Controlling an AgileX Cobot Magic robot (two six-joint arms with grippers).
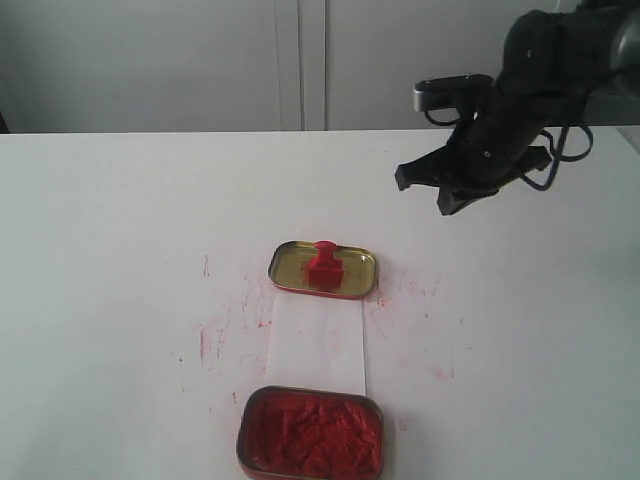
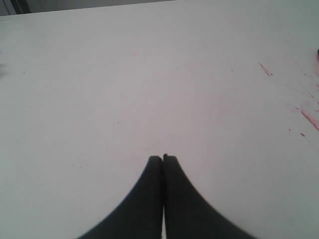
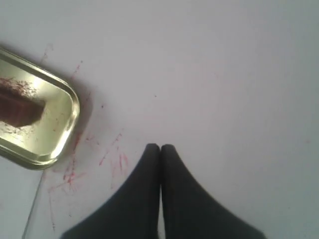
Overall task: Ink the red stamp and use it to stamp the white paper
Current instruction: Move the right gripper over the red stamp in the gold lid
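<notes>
Bright red stamp (image 1: 324, 264); gold tin (image 1: 290, 262); white paper (image 1: 318, 345); deep red paste (image 1: 311, 432); white surface (image 1: 110, 250) flecked with red smears.

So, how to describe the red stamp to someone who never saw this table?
On the white table, two gold-rimmed tins sit at the ends of a white paper. The red stamp stands in the farther tin, a solid block with a handle, unlike the lumpy paste in the nearer tin.

White table (image 1: 110, 300), smeared red mid-way, carries a shallow gold tin (image 1: 355, 263) farthest, the white paper (image 1: 318, 345) just nearer, then a paste tin (image 1: 242, 440) nearest
</notes>
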